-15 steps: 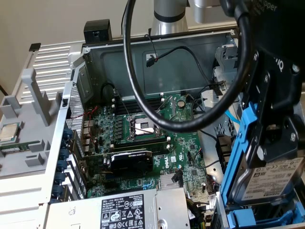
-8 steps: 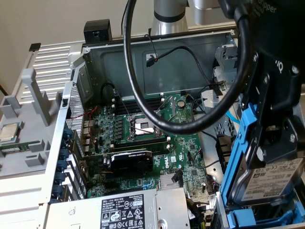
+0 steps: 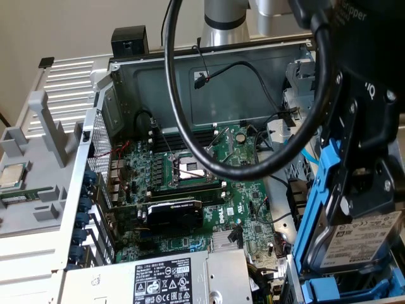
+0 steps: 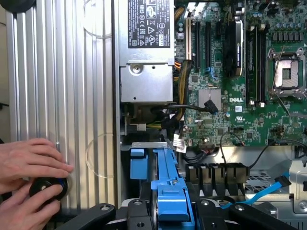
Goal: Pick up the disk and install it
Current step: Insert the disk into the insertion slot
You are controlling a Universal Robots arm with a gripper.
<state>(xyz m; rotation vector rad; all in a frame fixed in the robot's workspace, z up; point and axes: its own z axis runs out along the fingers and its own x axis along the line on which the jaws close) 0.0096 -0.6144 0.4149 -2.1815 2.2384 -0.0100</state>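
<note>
The disk (image 3: 366, 242), a silver drive with a white barcode label, sits in its blue carrier frame (image 3: 324, 196) at the exterior view's right. It hangs tilted above the drive bay corner of the open computer case. My black gripper (image 3: 362, 190) is shut on it from above. In the wrist view the blue carrier (image 4: 168, 189) runs between my two black fingers (image 4: 136, 212), over the bay beside the power supply.
The open case holds a green motherboard (image 3: 190, 183), a black graphics card (image 3: 174, 214) and a grey power supply (image 3: 171, 278). A thick black cable (image 3: 183, 126) loops across the front. Another blue carrier (image 3: 354, 292) lies below the disk. A person's hands (image 4: 29, 167) hold a black knob on the ribbed metal table (image 4: 62, 72).
</note>
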